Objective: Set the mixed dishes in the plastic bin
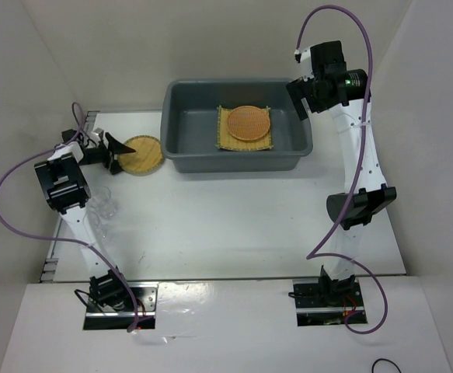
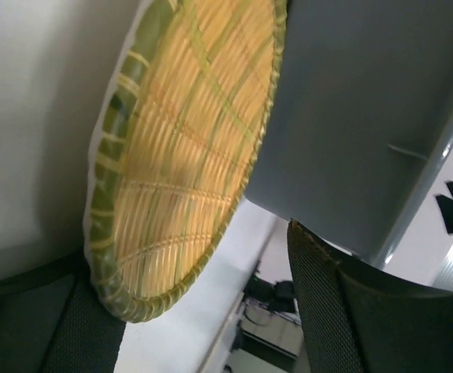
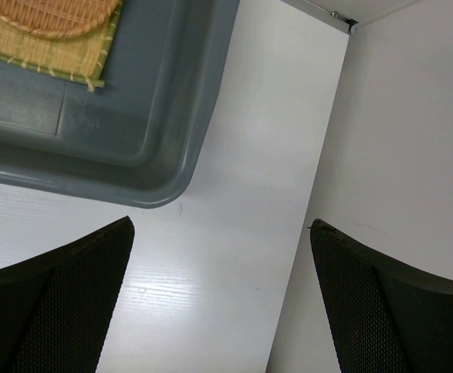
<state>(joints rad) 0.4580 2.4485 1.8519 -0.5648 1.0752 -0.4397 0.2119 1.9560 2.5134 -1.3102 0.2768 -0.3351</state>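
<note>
The dark grey plastic bin [image 1: 181, 144] stands at the back middle of the table. In it lie the square yellow woven mat [image 1: 224, 140] and, on top of it, the orange-brown disc [image 1: 248, 123]. The yellow-tan disc [image 1: 142, 155] lies on the table just left of the bin. My left gripper [image 1: 115, 153] is open at that disc's left edge; in the left wrist view the disc [image 2: 179, 155] sits by one finger [image 2: 55, 334], next to the bin wall [image 2: 366, 116]. My right gripper [image 1: 299, 98] is open and empty above the bin's right end. Clear glass cups [image 1: 102, 203] stand by the left arm.
White walls close in the table on the left, back and right. In the right wrist view the bin's corner [image 3: 144, 140], the mat's corner [image 3: 55, 54] and the right wall [image 3: 412, 140] show around my open gripper [image 3: 220, 299].
</note>
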